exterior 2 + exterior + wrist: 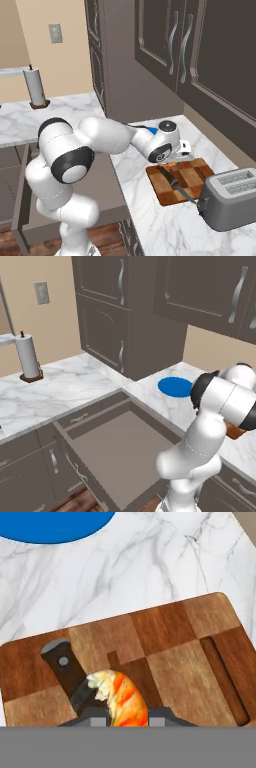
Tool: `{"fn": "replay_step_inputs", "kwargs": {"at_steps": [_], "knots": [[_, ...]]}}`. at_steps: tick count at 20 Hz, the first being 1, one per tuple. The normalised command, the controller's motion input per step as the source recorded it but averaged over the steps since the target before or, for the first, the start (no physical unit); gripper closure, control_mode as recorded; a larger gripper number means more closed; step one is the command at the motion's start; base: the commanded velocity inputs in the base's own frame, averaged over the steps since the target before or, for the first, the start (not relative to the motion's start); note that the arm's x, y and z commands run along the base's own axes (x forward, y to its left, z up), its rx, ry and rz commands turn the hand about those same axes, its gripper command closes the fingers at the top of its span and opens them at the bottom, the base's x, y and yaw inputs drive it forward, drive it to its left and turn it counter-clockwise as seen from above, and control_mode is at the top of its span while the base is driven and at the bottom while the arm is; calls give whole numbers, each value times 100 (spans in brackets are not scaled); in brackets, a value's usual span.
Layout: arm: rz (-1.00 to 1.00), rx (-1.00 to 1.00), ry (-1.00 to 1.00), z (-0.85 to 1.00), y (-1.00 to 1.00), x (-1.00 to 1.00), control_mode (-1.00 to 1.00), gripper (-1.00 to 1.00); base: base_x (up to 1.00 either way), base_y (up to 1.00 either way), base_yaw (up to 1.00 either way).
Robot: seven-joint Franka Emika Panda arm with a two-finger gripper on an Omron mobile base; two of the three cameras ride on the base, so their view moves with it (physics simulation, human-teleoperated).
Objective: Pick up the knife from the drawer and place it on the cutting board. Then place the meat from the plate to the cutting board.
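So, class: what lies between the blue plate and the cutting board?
Bare marble counter alone separates the plate from the cutting board, seen in the hand view.

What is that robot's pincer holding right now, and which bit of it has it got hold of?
The pincer is shut on the meat, the little orange shrimp-like piece, gripped at its lower end. It hangs over the cutting board, just beside the knife.

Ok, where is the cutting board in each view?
Left base view: the cutting board is a brown sliver at mid right, behind the arm.
Right base view: lower right, beside the toaster.
Hand view: across the lower half.
Shared landmark: the blue plate.
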Motion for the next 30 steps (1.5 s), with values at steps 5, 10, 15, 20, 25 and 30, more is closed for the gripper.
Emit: {"fn": "replay_step_inputs", "kwargs": {"at_steps": [5, 10, 15, 20, 25, 30], "knots": [[0, 1, -1, -3, -48, 0, -100, 100, 0, 0, 0], [0, 0, -1, -12, -32, 0, -100, 100, 0, 0, 0], [0, 0, 0, -17, -16, 0, -100, 100, 0, 0, 0], [0, 0, 0, -24, -15, 0, -100, 100, 0, 0, 0], [0, 0, 0, -32, -6, 2, -100, 100, 0, 0, 0], [0, 0, 0, -30, 0, 6, -100, 100, 0, 0, 0]]}}
